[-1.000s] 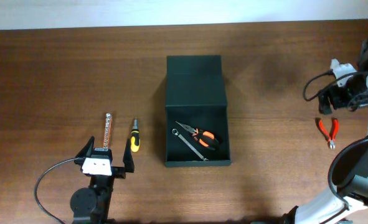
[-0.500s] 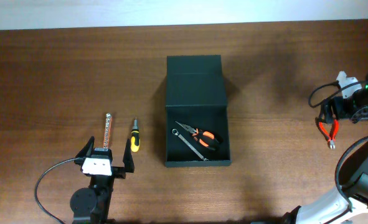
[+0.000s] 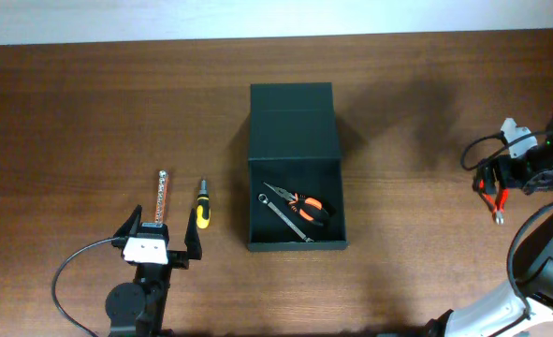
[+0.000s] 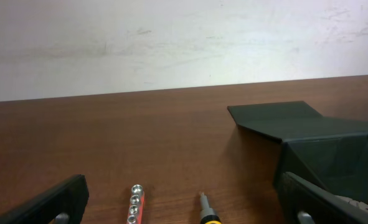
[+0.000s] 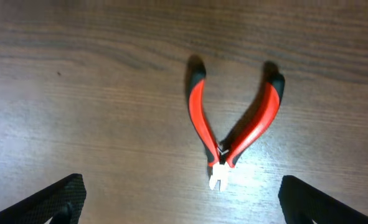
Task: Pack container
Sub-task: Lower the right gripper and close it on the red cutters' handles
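Container [image 3: 293, 122]: 1 | pliers [image 3: 308, 205]: 1 | wrench [image 3: 285, 218]: 1 | screwdriver [image 3: 201, 210]: 1 | cutters [image 5: 224, 154]: 1

Left arm [image 3: 138, 292]: we saw black links and a white block at the wrist.
Left cable [image 3: 63, 271]: it was thin, black and looped.
Left gripper [image 3: 162, 234]: it had two matte black wedge fingers.
Right arm [image 3: 489, 307]: we saw white casing, black links and black cables.
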{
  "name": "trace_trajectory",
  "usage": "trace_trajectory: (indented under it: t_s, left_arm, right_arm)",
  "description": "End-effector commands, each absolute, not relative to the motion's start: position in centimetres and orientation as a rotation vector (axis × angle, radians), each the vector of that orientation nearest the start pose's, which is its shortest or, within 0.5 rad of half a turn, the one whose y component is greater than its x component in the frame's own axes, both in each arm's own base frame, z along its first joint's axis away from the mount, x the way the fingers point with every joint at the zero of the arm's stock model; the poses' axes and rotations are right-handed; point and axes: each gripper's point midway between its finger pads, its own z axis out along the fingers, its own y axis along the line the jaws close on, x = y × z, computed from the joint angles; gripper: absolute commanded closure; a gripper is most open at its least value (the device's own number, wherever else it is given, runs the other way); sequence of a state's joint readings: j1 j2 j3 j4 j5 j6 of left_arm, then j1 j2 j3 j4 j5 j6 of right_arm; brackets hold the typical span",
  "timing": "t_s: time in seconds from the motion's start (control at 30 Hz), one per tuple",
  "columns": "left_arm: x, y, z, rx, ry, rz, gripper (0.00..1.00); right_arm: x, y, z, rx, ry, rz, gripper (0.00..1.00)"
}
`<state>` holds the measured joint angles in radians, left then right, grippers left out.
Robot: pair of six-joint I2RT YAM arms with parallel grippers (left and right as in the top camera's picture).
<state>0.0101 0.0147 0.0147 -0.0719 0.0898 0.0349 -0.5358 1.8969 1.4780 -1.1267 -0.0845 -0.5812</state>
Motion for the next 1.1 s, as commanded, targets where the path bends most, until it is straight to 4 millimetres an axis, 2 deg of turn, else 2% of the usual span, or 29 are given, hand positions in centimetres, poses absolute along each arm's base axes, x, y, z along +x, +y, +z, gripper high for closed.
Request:
trace_trajectory:
  t_s: [0.0, 0.13, 0.3, 0.4, 0.6, 0.83, 0.97, 1.07]
  left_arm:
    - [24.6, -1.0, 15.8, 0.091, 1.640, -0.017, 0.01]
    - [24.6, -1.0, 15.8, 0.090, 1.640, -0.017, 0.01]
    - [24.6, -1.0, 15.8, 0.090, 1.640, -0.017, 0.01]
    - [24.6, -1.0, 15.8, 0.091, 1.640, -0.017, 0.01]
    - [24.6, -1.0, 15.8, 0.090, 1.640, -0.017, 0.01]
    - [24.6, -1.0, 15.8, 0.090, 1.640, -0.017, 0.01]
    - [24.6, -1.0, 15.8, 0.090, 1.640, -0.017, 0.01]
    - [24.6, -1.0, 15.8, 0.090, 1.640, -0.017, 0.01]
  right_arm:
    - [31.8, -17.3, 7.6, 0.028, 3.115, -0.088, 0.01]
    - [31.9, -17.6, 7.0, 0.083, 3.167, -0.272, 0.01]
    - [31.8, -17.9, 6.8, 0.239, 3.162, -0.328, 0.01]
    - [31.8, -17.8, 6.6, 0.281, 3.148, -0.230, 0.01]
    - [31.4, -17.3, 6.4, 0.054, 3.124, 0.030, 0.01]
    - [30.7, -18.5, 6.4, 0.070, 3.131, 0.006, 0.01]
    - [31.6, -17.3, 6.4, 0.037, 3.106, 0.062, 0.01]
    - [32.1, -16.4, 6.4, -0.019, 3.112, 0.039, 0.01]
